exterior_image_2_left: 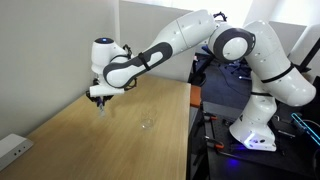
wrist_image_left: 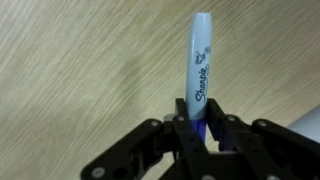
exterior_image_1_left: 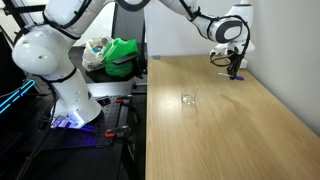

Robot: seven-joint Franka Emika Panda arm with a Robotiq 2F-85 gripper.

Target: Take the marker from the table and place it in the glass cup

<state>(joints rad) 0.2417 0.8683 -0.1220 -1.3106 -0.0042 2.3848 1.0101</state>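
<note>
In the wrist view my gripper point(wrist_image_left: 198, 128) is shut on the marker point(wrist_image_left: 199, 62), a light blue pen with a darker blue end, which sticks out from between the fingers over the tan wood-grain table point(wrist_image_left: 80, 70). In both exterior views the gripper point(exterior_image_1_left: 234, 70) point(exterior_image_2_left: 100, 98) hangs at the far end of the table point(exterior_image_1_left: 220, 130) point(exterior_image_2_left: 100, 150), the marker point(exterior_image_1_left: 235, 74) a thin pale stick below it. The glass cup point(exterior_image_1_left: 189, 98) point(exterior_image_2_left: 147, 123) stands upright near the table's middle, well apart from the gripper.
A wall runs along the table's far side point(exterior_image_1_left: 290, 60). A green bag point(exterior_image_1_left: 122, 55) and clutter sit beside the robot base point(exterior_image_1_left: 65, 95). A white block point(exterior_image_2_left: 12, 148) lies at a table corner.
</note>
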